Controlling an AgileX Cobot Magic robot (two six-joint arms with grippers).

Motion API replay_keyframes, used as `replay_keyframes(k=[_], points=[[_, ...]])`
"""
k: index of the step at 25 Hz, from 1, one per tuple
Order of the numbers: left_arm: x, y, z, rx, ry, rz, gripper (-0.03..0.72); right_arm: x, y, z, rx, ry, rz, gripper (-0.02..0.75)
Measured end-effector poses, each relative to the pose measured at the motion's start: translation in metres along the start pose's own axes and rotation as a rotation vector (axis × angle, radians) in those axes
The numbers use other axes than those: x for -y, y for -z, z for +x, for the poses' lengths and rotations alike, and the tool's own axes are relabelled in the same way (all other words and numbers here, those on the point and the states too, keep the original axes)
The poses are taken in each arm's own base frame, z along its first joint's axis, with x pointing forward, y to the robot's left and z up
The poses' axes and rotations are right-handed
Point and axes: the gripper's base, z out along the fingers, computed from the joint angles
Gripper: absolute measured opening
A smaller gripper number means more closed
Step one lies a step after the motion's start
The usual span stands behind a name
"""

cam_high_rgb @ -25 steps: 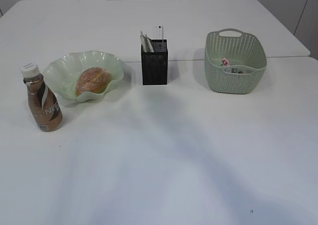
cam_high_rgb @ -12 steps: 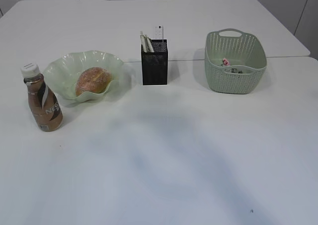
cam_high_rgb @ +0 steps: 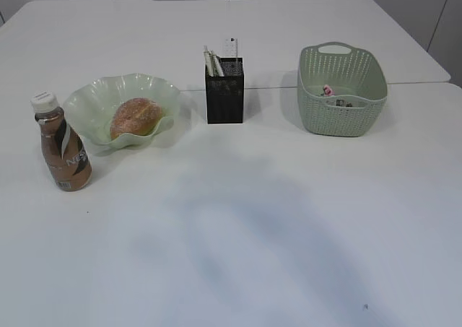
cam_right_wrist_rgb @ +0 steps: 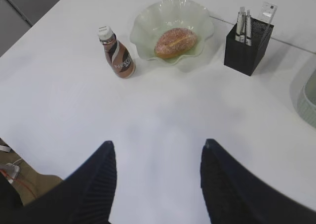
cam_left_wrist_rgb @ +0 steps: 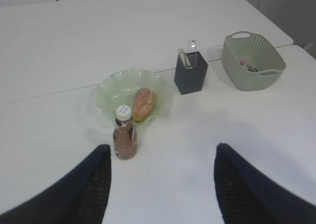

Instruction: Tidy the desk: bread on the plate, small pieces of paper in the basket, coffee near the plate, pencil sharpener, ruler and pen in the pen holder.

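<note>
Counting across the white worktop (cam_high_rgb: 238, 226): one bread (cam_high_rgb: 135, 118), one plate (cam_high_rgb: 90, 103), one coffee (cam_high_rgb: 63, 145) bottle, one pen holder (cam_high_rgb: 224, 90), one basket (cam_high_rgb: 343, 89). Bread lay inside the plate. Coffee stood upright just beside the plate, on its near-left side in the exterior view. Pen holder stood upright between plate and basket, with two pale pen-like sticks (cam_high_rgb: 212, 62) and a clear flat ruler (cam_high_rgb: 230, 48) poking out of the top; a sharpener could not be made out. Basket held a few small scraps (cam_high_rgb: 330, 94), one pinkish; exact count unclear.

Neither arm showed in the exterior view. Left end effector (cam_left_wrist_rgb: 160, 184) appeared in the left wrist view as two dark fingers at the bottom edge, spread wide, nothing between them; coffee sat just beyond the gap, toward its left finger, with plate and bread farther on. Right end effector (cam_right_wrist_rgb: 157, 182) likewise spread apart and released, bare worktop between the fingers; coffee, plate and pen holder all lay well apart from it, ahead.
</note>
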Motion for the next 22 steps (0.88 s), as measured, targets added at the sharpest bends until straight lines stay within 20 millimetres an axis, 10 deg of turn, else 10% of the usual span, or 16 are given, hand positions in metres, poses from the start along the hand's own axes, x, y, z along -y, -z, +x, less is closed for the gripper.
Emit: replay_keyframes(k=[10, 22], points=[[0.004, -0.008, 0.037, -0.083, -0.006, 0.085, 0.467, -0.009, 0.022, 0.060, -0.052, -0.030, 0.002, 0.436], [0.006, -0.024, 0.095, -0.199, -0.072, 0.159, 0.466, -0.026, 0.066, 0.190, 0.111, 0.020, 0.035, 0.437]])
